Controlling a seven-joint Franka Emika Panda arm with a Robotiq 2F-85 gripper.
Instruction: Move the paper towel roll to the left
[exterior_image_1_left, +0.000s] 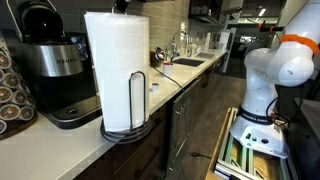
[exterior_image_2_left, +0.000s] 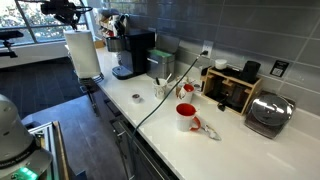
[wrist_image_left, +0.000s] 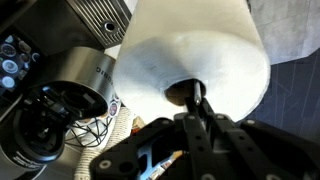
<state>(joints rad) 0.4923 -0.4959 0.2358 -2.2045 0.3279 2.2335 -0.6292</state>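
tool (wrist_image_left: 195, 100): seen closest in the wrist view, with fingers drawn together at the mouth of the roll's core and no gap shown. it is judged clenched on the holder's centre post, since nothing else on so wide a cylinder is slim enough to be pinched.

paper towel roll: held up at a tilt at the counter's edge, just beside the coffee machine (exterior_image_1_left: 50, 70) but apart from it, on the side away from the red mug (exterior_image_2_left: 186, 117). it is carried on a dark round base (exterior_image_1_left: 125, 132) with a wire side arm (exterior_image_1_left: 137, 98). holder and paper are judged to travel together only if the post is gripped.

edges: the base already juts out past the counter's front edge, so the overhang is widened by any outward drift.

open room: bare counter is seen past the coffee machine, toward the red mug. one side of the roll is blocked by the machine's body, so a lift or a wide sweep is judged necessary there.
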